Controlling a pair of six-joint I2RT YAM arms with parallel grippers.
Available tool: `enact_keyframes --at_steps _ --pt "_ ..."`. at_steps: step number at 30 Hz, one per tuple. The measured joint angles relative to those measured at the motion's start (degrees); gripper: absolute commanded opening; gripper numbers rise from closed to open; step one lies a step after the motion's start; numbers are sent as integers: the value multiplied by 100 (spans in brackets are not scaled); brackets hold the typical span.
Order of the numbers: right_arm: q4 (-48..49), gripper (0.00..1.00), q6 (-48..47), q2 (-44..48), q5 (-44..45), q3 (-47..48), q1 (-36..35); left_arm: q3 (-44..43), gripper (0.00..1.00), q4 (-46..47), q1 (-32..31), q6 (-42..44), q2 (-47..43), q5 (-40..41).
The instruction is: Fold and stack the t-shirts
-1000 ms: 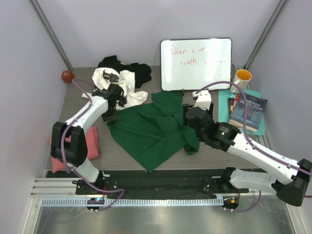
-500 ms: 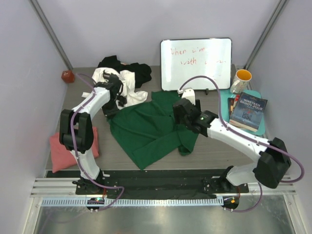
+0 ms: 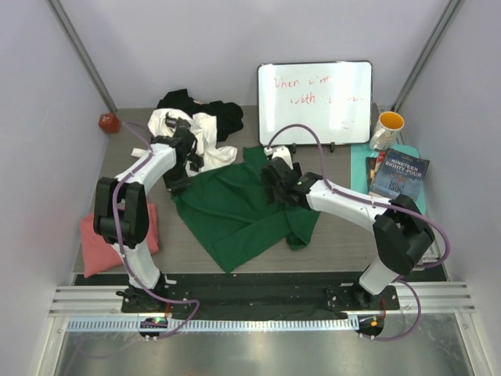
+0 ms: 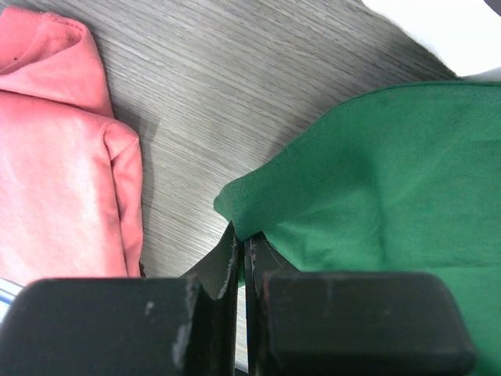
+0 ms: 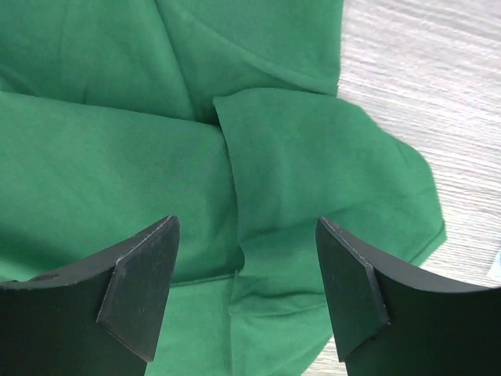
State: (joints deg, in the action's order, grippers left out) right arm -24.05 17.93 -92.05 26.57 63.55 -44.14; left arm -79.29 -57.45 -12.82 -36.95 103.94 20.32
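The left jaws are pressed together on a corner of the green t-shirt (image 4: pixel 376 172). The cloth bunches into a small peak where it enters the pinch, just above the surface (image 4: pixel 235 86). That hold looks meant to anchor or draw out the shirt's left edge so it can be laid flat.

The right jaws are spread wide with nothing between them. They hang over the shirt's rumpled right half, where a flap lies doubled over a crease. I judge they are placed to take that flap next.

The green t-shirt lies spread but wrinkled in the middle of the surface, between the two arms. The pink t-shirt (image 3: pixel 94 243) sits folded at the near left, well apart from it. The white t-shirt (image 3: pixel 207 133) and black t-shirt (image 3: pixel 227 116) are heaped together at the back, beside the whiteboard (image 3: pixel 315 102).

Much is hard to read. I cannot tell whether the pinched corner is hem or sleeve, or how many layers are caught. From above, the right arm covers the shirt's upper middle and the left arm hides part of the pink t-shirt. The black t-shirt is largely buried under the white one.
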Motion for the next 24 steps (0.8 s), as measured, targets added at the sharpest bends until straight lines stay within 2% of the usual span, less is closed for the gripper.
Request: enact_keyframes --at_steps 5,7,9,12,13,15,20,24 --pt "-55 68 70 -337 -9 0 2 4 0 24 4 13 -2 -63" --pt "-131 62 133 -507 11 0 11 20 0 42 11 17 -11 -87" --pt "-173 50 177 -667 13 -2 42 33 0 52 11 20 -24 -103" --pt "-175 23 210 -745 28 -22 92 37 0 66 11 31 -33 -138" --pt "-177 18 254 -754 63 -33 120 37 0 68 11 39 -35 -149" --pt "-181 16 295 -754 160 -55 157 37 0 70 11 50 -35 -162" --pt "-363 2 389 -667 560 -133 195 37 0 90 11 114 -35 -236" --pt "-568 1 452 -205 881 -291 225 37 0 103 11 129 -35 -297"
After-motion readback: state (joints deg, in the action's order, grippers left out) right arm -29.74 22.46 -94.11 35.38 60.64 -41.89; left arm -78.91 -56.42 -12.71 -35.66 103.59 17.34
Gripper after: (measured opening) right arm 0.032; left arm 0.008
